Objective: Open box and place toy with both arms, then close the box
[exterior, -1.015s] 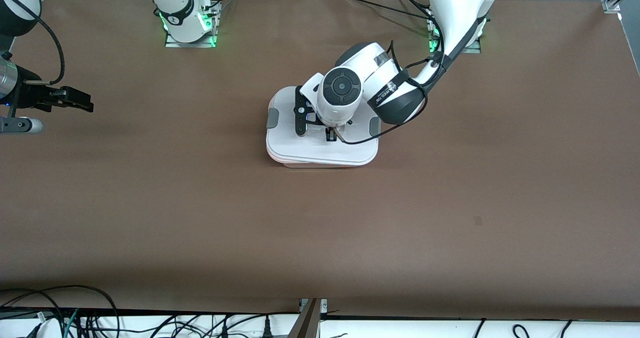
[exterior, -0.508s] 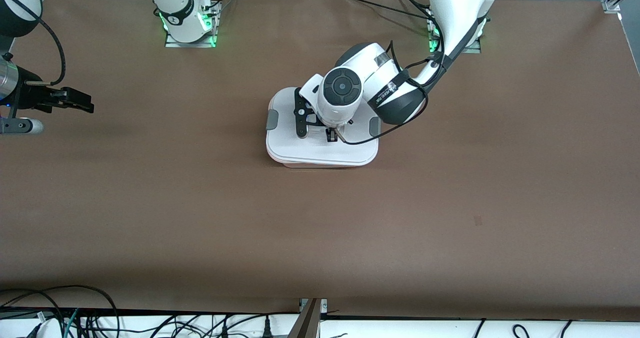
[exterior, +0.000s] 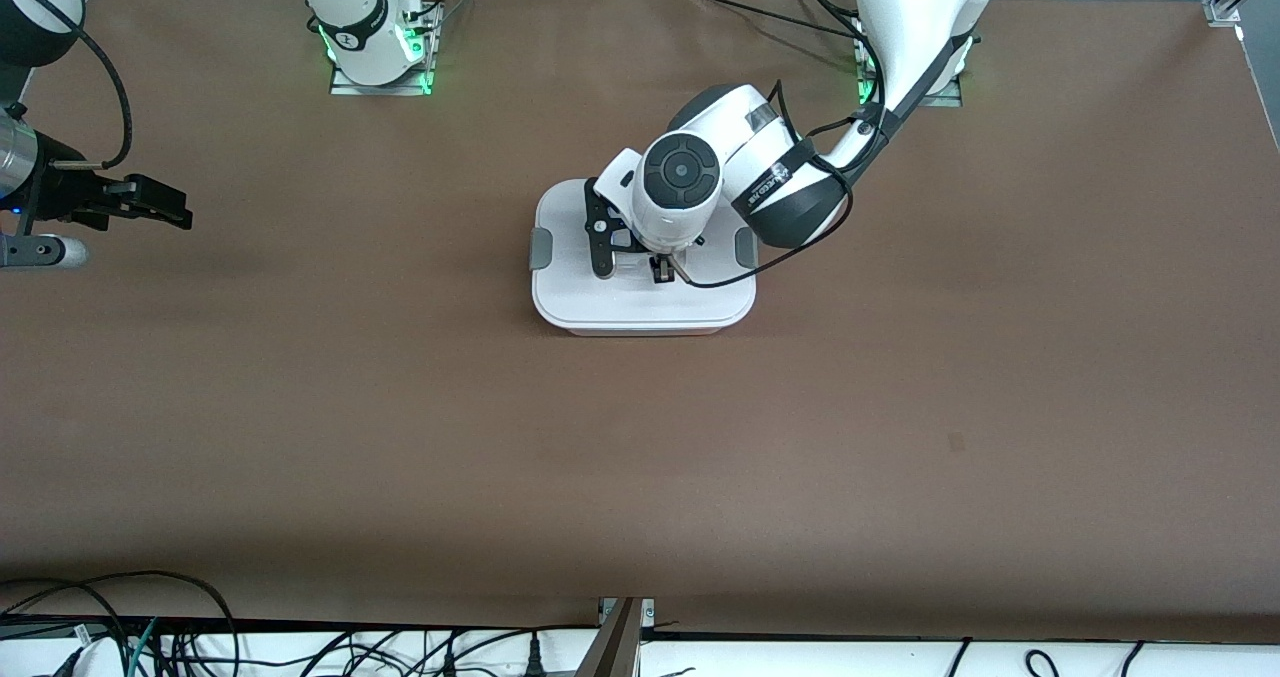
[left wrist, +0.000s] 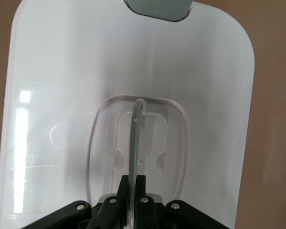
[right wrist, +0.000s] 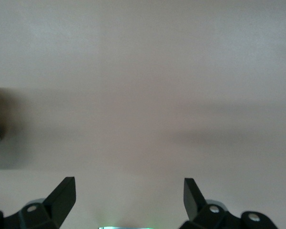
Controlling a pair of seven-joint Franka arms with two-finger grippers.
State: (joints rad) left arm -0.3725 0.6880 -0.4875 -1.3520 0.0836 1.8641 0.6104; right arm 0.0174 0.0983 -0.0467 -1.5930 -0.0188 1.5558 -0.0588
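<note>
The box (exterior: 640, 302) stands mid-table with its white lid flat on top and a grey clip (exterior: 540, 250) at each end. My left gripper (exterior: 658, 271) is over the lid's middle, shut on the thin handle. In the left wrist view its jaws (left wrist: 134, 183) pinch the clear handle strip (left wrist: 135, 138) in the lid's recess (left wrist: 57, 95). My right gripper (exterior: 175, 207) waits, open and empty, over bare table at the right arm's end; its wrist view shows the gripper (right wrist: 128, 183) above brown table, with a white corner of the box at the left edge. The toy does not show in any view.
The brown table (exterior: 900, 407) spreads all round the box. Both arm bases with green lights (exterior: 375, 57) stand along the edge farthest from the front camera. Cables (exterior: 150, 627) lie off the table's near edge.
The lid sat slightly askew above the tub, showing a double rim; it now lies square on the tub. The left gripper shifted a little with it. The right arm has moved slightly.
</note>
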